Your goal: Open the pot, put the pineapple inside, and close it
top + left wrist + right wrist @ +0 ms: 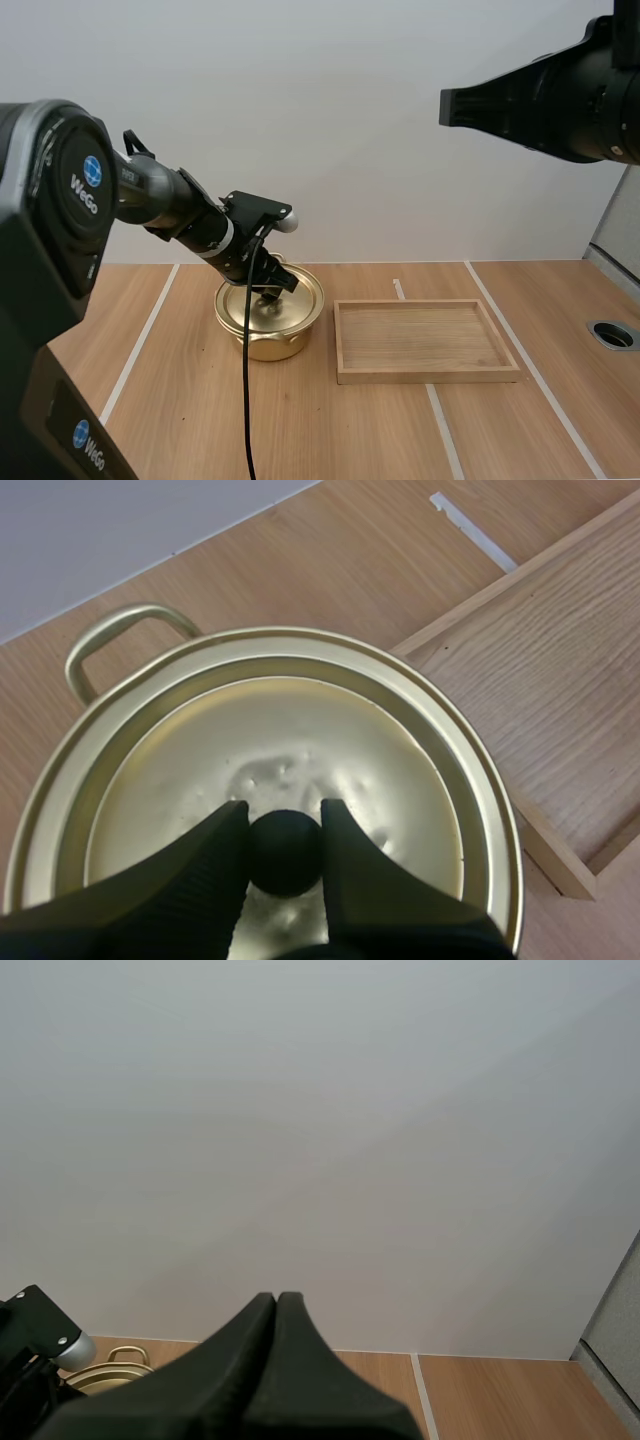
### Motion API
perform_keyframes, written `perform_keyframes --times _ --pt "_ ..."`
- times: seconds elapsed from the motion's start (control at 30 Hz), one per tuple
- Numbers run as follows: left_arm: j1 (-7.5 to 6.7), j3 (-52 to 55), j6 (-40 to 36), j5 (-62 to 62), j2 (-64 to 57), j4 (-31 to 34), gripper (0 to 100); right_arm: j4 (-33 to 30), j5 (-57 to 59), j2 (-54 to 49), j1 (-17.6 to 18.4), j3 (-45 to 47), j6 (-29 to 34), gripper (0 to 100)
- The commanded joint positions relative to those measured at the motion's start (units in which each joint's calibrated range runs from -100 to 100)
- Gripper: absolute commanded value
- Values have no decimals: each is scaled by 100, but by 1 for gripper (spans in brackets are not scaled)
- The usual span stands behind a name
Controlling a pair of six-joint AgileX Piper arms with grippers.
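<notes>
The left claw (283,818) pinches the black knob (285,865) of the lid (300,740) on the gold pot (268,345), left of centre in the high view. The right claw (448,106), closed and empty, hangs upper right.

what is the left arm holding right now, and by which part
The left gripper holds the lid by its black knob, pinched between the jaws; the lid sits on the pot. The right gripper holds nothing.

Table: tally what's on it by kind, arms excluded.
pot: 1
lid, sitting on the pot: 1
wooden tray: 1
Total: 3
</notes>
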Motion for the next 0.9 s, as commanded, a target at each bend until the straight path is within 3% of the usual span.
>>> perform_keyframes --times 0.0,0.1,0.17,0.23,0.33,0.37,0.63,0.87 --pt "-17 23 -75 442 15 359 0 -45 -33 -55 -22 10 7 0" --pt "-17 23 -225 105 15 358 4 -71 -33 -55 -22 10 7 0" --pt "-17 23 -343 -95 15 334 16 -71 -33 -55 -22 10 7 0" --pt "-17 23 -343 -212 15 232 39 -71 -33 -55 -22 10 7 0" --pt "-17 23 -343 -364 15 21 92 -71 -33 -55 -22 10 7 0" --pt "-17 23 -343 -428 15 -62 100 -71 -33 -55 -22 10 7 0" --pt "-17 -284 -333 -270 -283 -261 100 -71 -33 -55 -22 10 7 0" --pt "-17 -466 -475 -880 -1654 -385 100 -71 -33 -55 -22 10 7 0"
